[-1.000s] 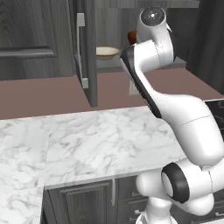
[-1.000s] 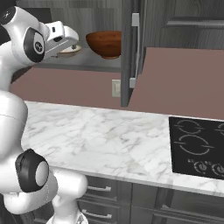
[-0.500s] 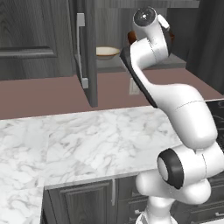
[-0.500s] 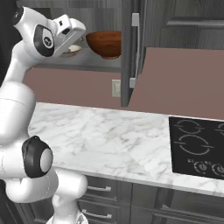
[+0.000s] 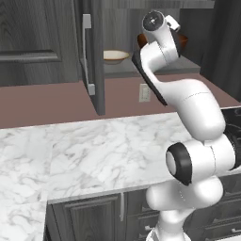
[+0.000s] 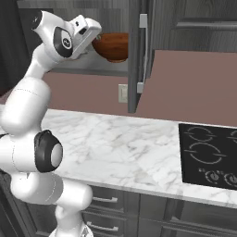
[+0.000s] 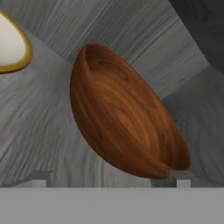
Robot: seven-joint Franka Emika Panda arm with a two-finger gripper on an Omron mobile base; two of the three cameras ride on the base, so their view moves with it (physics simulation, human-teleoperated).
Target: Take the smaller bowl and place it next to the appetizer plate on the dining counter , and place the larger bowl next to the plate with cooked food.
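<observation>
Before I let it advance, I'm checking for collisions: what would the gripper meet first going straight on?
Probably the large glossy reddish-brown bowl in the cabinet, dead ahead of the open gripper.

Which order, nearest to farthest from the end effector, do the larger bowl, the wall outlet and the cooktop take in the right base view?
1. The larger bowl: in the open cabinet, right in front of the end effector.
2. The wall outlet: on the backsplash, below the cabinet.
3. The cooktop: set into the counter, far right.
</observation>
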